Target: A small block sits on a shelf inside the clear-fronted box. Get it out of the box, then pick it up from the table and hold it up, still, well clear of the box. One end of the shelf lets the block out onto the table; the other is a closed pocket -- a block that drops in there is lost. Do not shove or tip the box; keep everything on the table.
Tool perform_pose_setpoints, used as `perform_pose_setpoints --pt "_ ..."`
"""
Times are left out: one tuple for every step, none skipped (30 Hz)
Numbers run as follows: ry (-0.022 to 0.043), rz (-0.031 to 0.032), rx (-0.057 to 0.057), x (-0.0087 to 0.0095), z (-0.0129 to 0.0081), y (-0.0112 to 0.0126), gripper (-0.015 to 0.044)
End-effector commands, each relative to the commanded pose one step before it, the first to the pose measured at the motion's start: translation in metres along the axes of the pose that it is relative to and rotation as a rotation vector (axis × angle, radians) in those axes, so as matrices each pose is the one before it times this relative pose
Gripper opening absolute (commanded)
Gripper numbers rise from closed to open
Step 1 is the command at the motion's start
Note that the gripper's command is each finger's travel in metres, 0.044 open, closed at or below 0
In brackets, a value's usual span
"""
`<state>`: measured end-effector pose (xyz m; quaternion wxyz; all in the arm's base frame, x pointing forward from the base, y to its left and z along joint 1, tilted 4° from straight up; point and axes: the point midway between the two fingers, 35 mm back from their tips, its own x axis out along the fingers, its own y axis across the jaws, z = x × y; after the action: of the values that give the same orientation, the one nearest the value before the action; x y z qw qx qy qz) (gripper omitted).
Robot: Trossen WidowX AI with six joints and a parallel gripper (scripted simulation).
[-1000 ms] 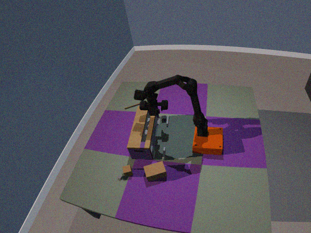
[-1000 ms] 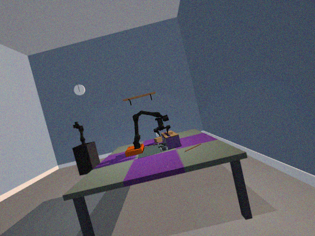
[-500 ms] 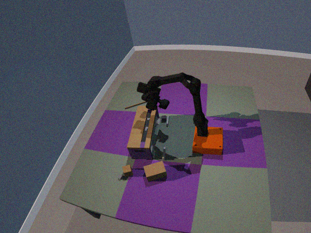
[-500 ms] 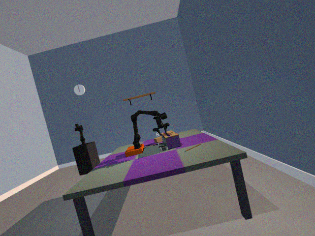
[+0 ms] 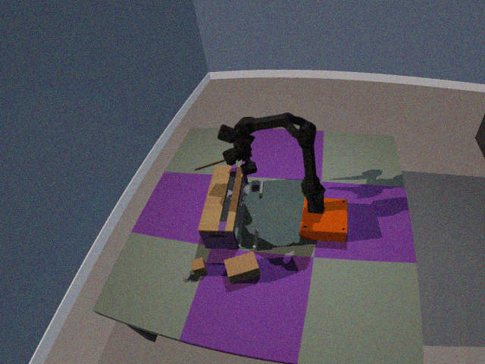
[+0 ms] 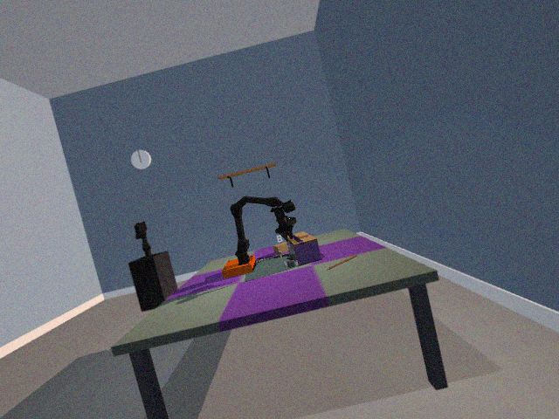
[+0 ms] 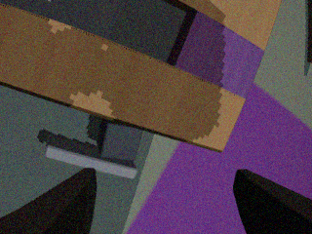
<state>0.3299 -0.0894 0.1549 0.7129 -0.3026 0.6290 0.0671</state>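
The box [image 5: 213, 211] [image 6: 307, 250] has a tan top with a long dark slot and stands left of the arm. In the wrist view its tan top strip [image 7: 131, 92] runs across the frame, with the dark slot behind it. My gripper [image 5: 239, 162] [image 6: 285, 234] [image 7: 163, 221] hangs over the far end of the box, open, with purple table and the end of a grey bar between its fingers. A small tan cube [image 5: 198, 263] lies on the table off the box's near end.
A larger tan block [image 5: 241, 266] lies beside the small cube. A thin brown stick [image 5: 209, 164] [image 6: 341, 262] lies beyond the box. The arm's orange base [image 5: 333, 225] [image 6: 237, 269] stands to the right. A black cabinet [image 6: 151, 279] stands off the table.
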Motion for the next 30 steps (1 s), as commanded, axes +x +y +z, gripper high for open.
perform_pose_setpoints --pt "-0.06680 0.09348 0.9304 0.00127 -0.00918 -0.00315 0.0285" --pt "-0.00110 0.00538 0.0525 -0.00003 -0.00011 -0.00054 0.0285" --pt "-0.00087 0.00542 0.0526 -0.00004 -0.00007 -0.00055 0.0285" --pt "-0.00064 0.00547 0.0527 -0.00005 -0.00004 -0.00055 0.0285" --pt "-0.00082 0.01077 0.0569 -0.00012 -0.00003 -0.00108 0.0285" --pt "-0.00020 0.00539 0.0525 -0.00007 0.00002 -0.00053 0.0285" --pt "0.00004 0.00539 0.0523 -0.00008 0.00005 -0.00053 0.0285" --pt "0.00027 0.00536 0.0524 -0.00009 0.00008 -0.00052 0.0285" --pt "0.00049 0.00536 0.0522 -0.00010 0.00010 -0.00052 0.0285" --pt "0.00072 0.00532 0.0521 -0.00011 0.00013 -0.00051 0.0285" --pt "0.00095 0.00527 0.0522 -0.00011 0.00016 -0.00049 0.0285" --pt "0.00117 0.00524 0.0522 -0.00012 0.00018 -0.00048 0.0285" --pt "0.00140 0.00519 0.0523 -0.00013 0.00021 -0.00047 0.0285" --pt "0.00163 0.00514 0.0523 -0.00014 0.00024 -0.00046 0.0285" --pt "0.00358 0.00990 0.0562 -0.00029 0.00051 -0.00086 0.0285" --pt "0.00198 0.00486 0.0520 -0.00016 0.00028 -0.00041 0.0285" --pt "0.00218 0.00476 0.0520 -0.00016 0.00030 -0.00039 0.0285" --pt "0.00239 0.00466 0.0519 -0.00017 0.00031 -0.00037 0.0285" --pt "0.00259 0.00455 0.0519 -0.00018 0.00033 -0.00035 0.0285" --pt "0.00278 0.00444 0.0520 -0.00018 0.00035 -0.00033 0.0285" --pt "0.00298 0.00433 0.0520 -0.00019 0.00037 -0.00031 0.0285" --pt "0.00317 0.00420 0.0521 -0.00020 0.00038 -0.00029 0.0285" --pt "0.00336 0.00407 0.0518 -0.00021 0.00040 -0.00027 0.0285" --pt "0.00351 0.00390 0.0517 -0.00021 0.00041 -0.00024 0.0285" --pt "0.00714 0.00731 0.0553 -0.00043 0.00081 -0.00043 0.0285" --pt "0.00368 0.00347 0.0517 -0.00022 0.00041 -0.00019 0.0285" --pt "0.00384 0.00332 0.0518 -0.00023 0.00042 -0.00016 0.0285" --pt "0.00400 0.00316 0.0516 -0.00024 0.00042 -0.00014 0.0285" --pt "0.00411 0.00296 0.0517 -0.00024 0.00043 -0.00011 0.0285" --pt "0.00425 0.00279 0.0516 -0.00025 0.00043 -0.00009 0.0285"
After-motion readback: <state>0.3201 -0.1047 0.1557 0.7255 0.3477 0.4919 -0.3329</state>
